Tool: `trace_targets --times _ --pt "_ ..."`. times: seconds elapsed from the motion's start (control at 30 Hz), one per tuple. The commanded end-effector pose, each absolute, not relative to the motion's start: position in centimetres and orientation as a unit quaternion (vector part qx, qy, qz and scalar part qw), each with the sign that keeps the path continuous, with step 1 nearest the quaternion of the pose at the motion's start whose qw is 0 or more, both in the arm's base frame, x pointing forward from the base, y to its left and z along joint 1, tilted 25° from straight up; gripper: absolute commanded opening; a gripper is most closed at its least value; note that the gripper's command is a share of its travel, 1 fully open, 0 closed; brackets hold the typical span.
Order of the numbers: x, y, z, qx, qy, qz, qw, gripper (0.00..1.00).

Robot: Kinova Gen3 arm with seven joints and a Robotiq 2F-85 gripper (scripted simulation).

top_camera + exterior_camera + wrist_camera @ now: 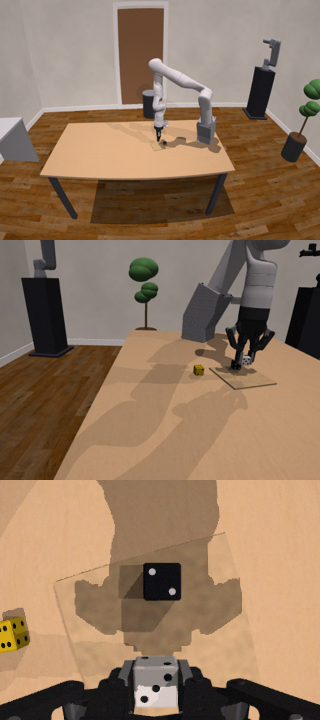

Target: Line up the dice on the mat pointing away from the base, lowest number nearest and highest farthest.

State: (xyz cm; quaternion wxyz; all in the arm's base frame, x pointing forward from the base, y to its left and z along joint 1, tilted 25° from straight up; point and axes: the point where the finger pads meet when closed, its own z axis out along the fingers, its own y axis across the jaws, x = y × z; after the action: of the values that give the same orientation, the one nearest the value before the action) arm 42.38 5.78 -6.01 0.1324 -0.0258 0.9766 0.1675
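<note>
On mat (254, 381): black die (235, 365); white die (246, 360) btwn jaws.
</note>
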Motion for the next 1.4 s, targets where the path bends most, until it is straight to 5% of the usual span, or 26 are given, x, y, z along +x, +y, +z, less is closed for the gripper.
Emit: trace_targets --times 0.0,1.37 --pt "41.7 6.5 -7.2 -0.023 0.977 0.175 0.121 0.21" --pt "42.3 7.2 -9.2 -0.023 0.977 0.175 0.121 0.21"
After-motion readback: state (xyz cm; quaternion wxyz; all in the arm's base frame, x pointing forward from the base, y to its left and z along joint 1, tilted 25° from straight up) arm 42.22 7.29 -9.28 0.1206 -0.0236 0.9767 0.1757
